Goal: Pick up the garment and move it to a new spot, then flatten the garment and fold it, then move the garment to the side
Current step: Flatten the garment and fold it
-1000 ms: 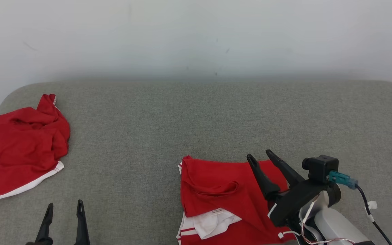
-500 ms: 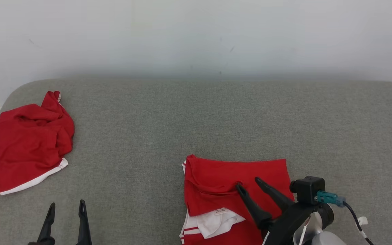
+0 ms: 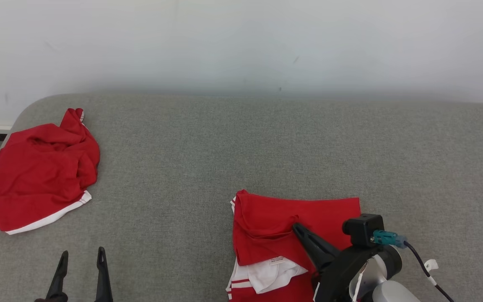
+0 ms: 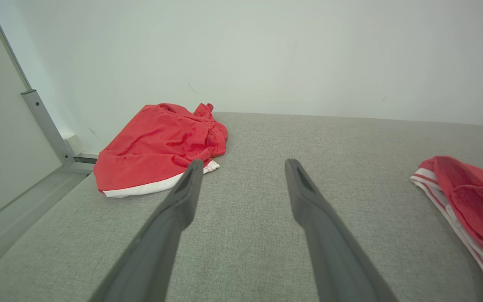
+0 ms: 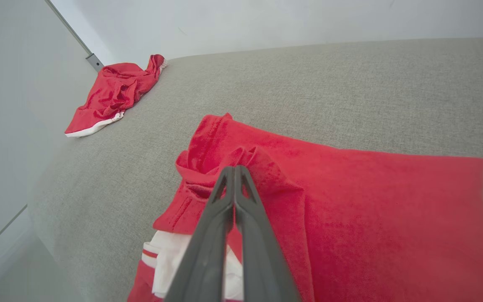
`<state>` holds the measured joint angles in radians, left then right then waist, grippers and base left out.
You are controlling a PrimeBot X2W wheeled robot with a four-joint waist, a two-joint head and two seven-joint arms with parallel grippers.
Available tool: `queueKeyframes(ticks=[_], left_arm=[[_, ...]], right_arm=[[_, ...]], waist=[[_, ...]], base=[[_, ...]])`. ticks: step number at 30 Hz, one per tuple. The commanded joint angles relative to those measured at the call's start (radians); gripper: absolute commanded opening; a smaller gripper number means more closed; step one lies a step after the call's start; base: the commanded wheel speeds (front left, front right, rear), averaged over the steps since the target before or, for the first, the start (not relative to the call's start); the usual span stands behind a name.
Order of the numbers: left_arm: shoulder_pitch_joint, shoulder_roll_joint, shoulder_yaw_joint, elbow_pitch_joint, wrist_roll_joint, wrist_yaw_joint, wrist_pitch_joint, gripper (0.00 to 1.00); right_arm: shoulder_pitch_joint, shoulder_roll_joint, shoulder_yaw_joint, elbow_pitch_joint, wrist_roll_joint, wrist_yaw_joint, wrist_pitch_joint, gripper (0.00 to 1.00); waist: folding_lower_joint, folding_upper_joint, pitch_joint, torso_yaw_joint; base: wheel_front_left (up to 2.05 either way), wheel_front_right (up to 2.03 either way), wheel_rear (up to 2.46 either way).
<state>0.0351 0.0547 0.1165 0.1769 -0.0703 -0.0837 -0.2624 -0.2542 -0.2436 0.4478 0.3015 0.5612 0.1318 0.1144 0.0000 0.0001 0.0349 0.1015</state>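
In the head view, the right tool (image 3: pixel 297 227) is seen pinched shut on a raised fold of the folded red shirt (image 3: pixel 329 214), which lies at 5 o'clock on the table (image 3: pixel 266 147). The left tool (image 3: pixel 82 251) is held open and empty at 7 o'clock.

In the left wrist view, the folded red shirt (image 4: pixel 468 188) is seen well apart at 3 o'clock, so the right arm is judged nearer.

In the right wrist view, its long side is seen running toward 3 o'clock.

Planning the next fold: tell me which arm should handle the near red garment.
Right, I judge: the right gripper is shut on a fold of the near red garment; the left gripper hangs open over the grey surface, apart.
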Motion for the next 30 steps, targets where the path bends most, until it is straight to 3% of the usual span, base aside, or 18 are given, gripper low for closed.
queueKeyframes(ticks=[1,15,16,17,18,30], left_arm=[[-0.002,-0.002,0.003,0.001,-0.002,0.001,-0.003,1.00],[0.003,-0.004,-0.001,0.000,-0.009,0.000,-0.003,1.00],[0.003,-0.004,-0.002,0.001,-0.010,0.001,-0.003,1.00],[0.003,-0.004,-0.001,0.003,-0.011,0.001,-0.003,1.00],[0.002,-0.004,-0.002,0.005,-0.012,0.001,-0.003,1.00],[0.006,-0.004,0.013,0.012,-0.002,-0.001,-0.003,1.00]], right_arm=[[0.002,0.006,0.004,-0.007,0.007,-0.002,-0.001,0.00],[0.176,0.033,0.035,-0.217,0.088,-0.002,0.089,0.00],[0.186,0.034,0.044,-0.216,0.088,-0.002,0.104,0.05],[0.193,0.035,0.054,-0.219,0.087,-0.002,0.115,0.72],[0.199,0.040,0.058,-0.220,0.091,-0.002,0.123,1.00],[0.204,0.039,0.017,-0.344,0.103,-0.002,0.066,1.00]], waist=[[0.0000,-0.0001,-0.001,0.000],[0.0000,-0.0001,0.006,0.004],[0.0000,-0.0001,0.008,0.003],[0.0000,-0.0001,0.009,0.002],[0.0000,-0.0001,0.009,0.002],[0.0000,-0.0001,-0.011,-0.026]], base=[[0.00,0.00,0.00],[0.00,0.00,0.00],[0.00,0.00,0.00],[0.00,0.00,0.00],[0.00,0.00,0.00],[0.00,0.00,0.00]])
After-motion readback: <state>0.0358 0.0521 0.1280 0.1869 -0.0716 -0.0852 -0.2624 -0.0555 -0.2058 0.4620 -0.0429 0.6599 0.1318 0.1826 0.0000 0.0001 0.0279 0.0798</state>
